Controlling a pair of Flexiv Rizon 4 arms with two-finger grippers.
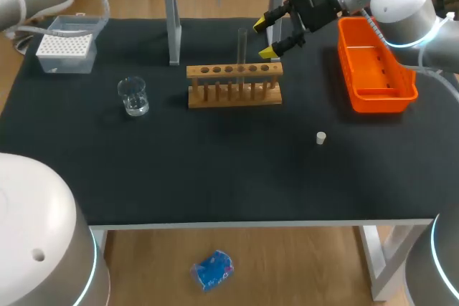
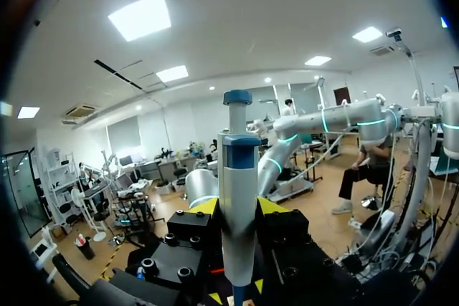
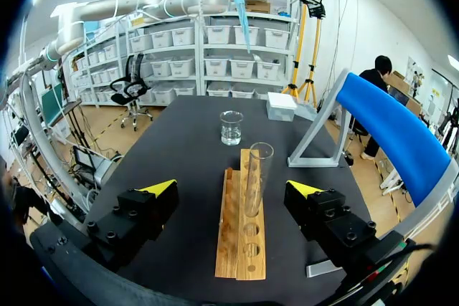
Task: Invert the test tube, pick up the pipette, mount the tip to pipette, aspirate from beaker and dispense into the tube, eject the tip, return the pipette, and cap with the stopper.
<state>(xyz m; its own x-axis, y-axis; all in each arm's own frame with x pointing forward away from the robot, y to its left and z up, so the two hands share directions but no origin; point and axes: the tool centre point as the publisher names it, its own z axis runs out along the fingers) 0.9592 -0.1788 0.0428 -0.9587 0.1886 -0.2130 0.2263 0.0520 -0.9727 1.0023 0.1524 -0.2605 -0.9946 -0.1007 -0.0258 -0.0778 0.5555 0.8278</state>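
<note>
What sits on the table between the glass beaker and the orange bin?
The wooden test tube rack, holding one upright test tube, as the head view shows.

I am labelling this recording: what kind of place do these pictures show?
Most likely a laboratory, set up for robot liquid handling: a wooden test tube rack holding a glass test tube, a beaker, and a pipette in the left hand.
</note>
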